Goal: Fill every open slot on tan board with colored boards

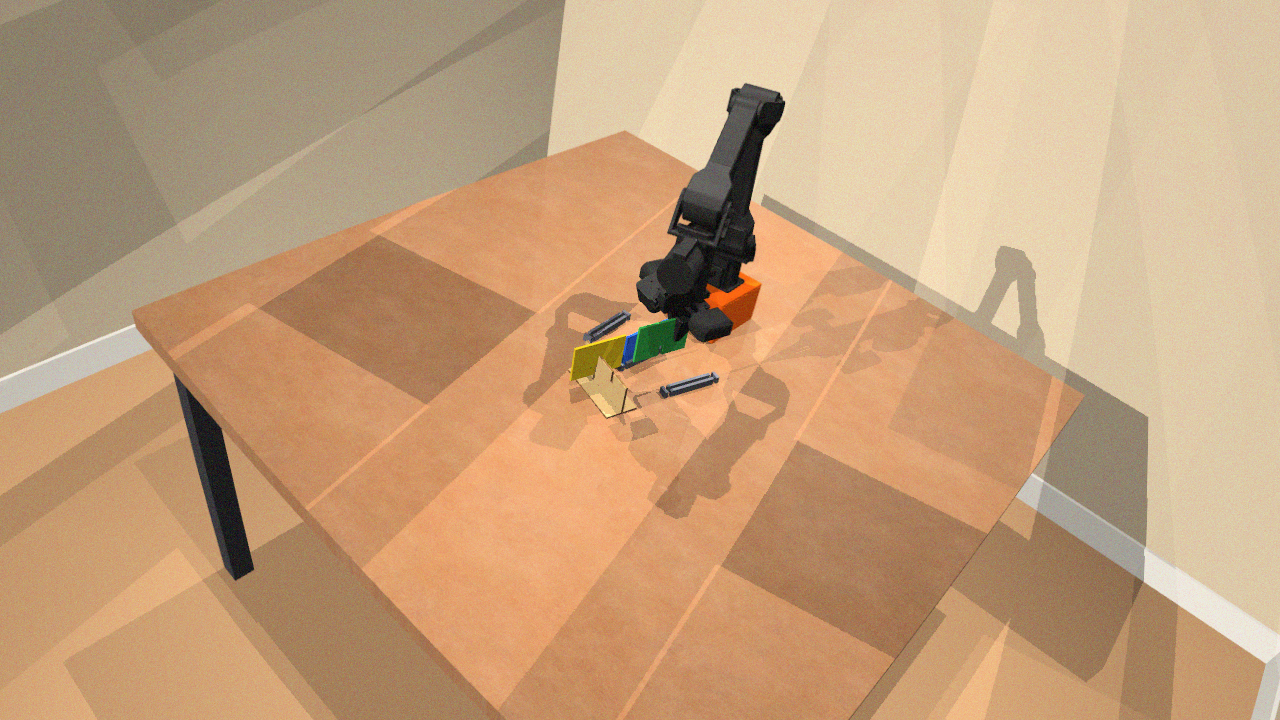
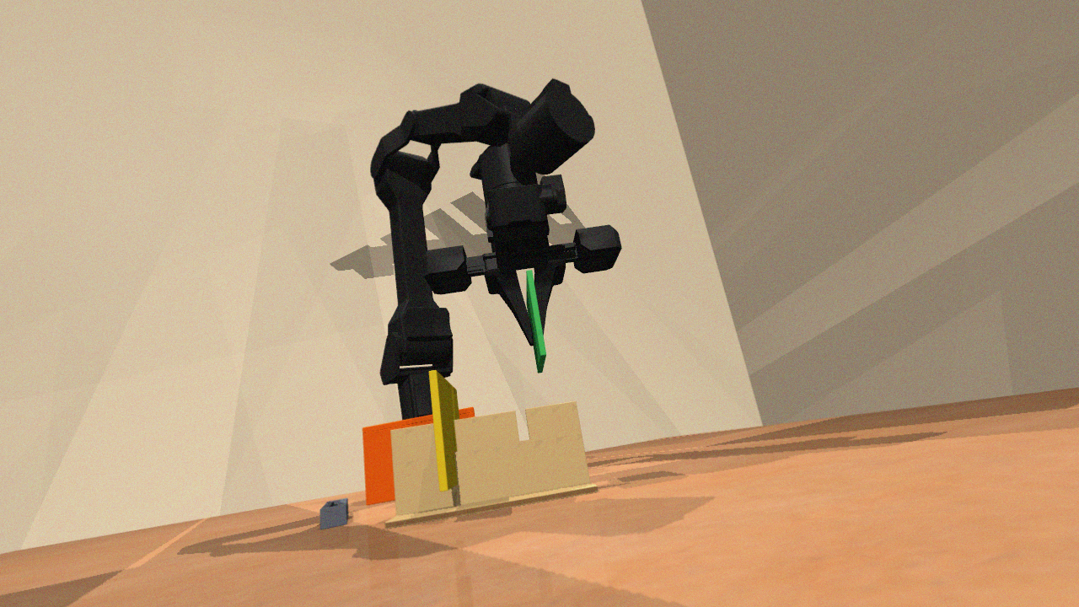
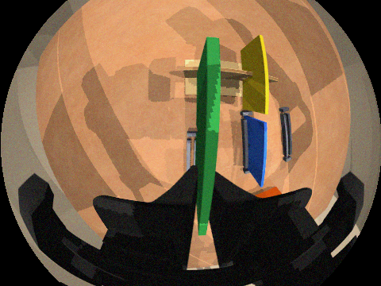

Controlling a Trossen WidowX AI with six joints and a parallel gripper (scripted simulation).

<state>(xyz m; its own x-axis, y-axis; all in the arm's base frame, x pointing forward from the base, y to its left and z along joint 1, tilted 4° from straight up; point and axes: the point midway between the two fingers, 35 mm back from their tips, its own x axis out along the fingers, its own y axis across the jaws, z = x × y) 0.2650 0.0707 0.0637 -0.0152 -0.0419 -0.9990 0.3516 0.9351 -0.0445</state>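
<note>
Pale walls (image 1: pixel 895 134) (image 2: pixel 226 151) stand behind the brown table (image 1: pixel 501 501) (image 2: pixel 829 512) (image 3: pixel 163 131), and patches of light and shade lie over them both. One black leg (image 1: pixel 214 483) shows under the table from up high.

I see one black arm (image 1: pixel 742 134) (image 2: pixel 410 249). It goes up from near one orange block (image 1: pixel 741 300) (image 2: pixel 377 460) (image 3: pixel 270 192), bends over at the top, and points its one gripper (image 1: pixel 682 333) (image 2: pixel 535 339) (image 3: pixel 199 171) down. The two fingers are pinched shut on the green board (image 1: pixel 657 342) (image 2: pixel 535 320) (image 3: pixel 208 99). That board hangs in the air, higher than the tan board (image 1: pixel 611 385) (image 2: pixel 490 453) (image 3: pixel 228 74), and the two do not touch.

I count three colored boards: green, yellow and blue. The yellow board (image 1: pixel 597 358) (image 2: pixel 443 437) (image 3: pixel 255 79) stands up across the tan board, near one end. From the front I can see one open slot (image 2: pixel 523 428) in the tan board.

The blue board (image 1: pixel 630 347) (image 3: pixel 255 147) stands in the middle holder (image 1: pixel 626 365) (image 3: pixel 246 147). There are three holders in all. The other two have no board in them: one holder (image 1: pixel 606 325) (image 2: pixel 333 513) (image 3: pixel 286 135) is on the yellow side, and one holder (image 1: pixel 689 385) (image 3: pixel 191 151) is on the other side.
</note>
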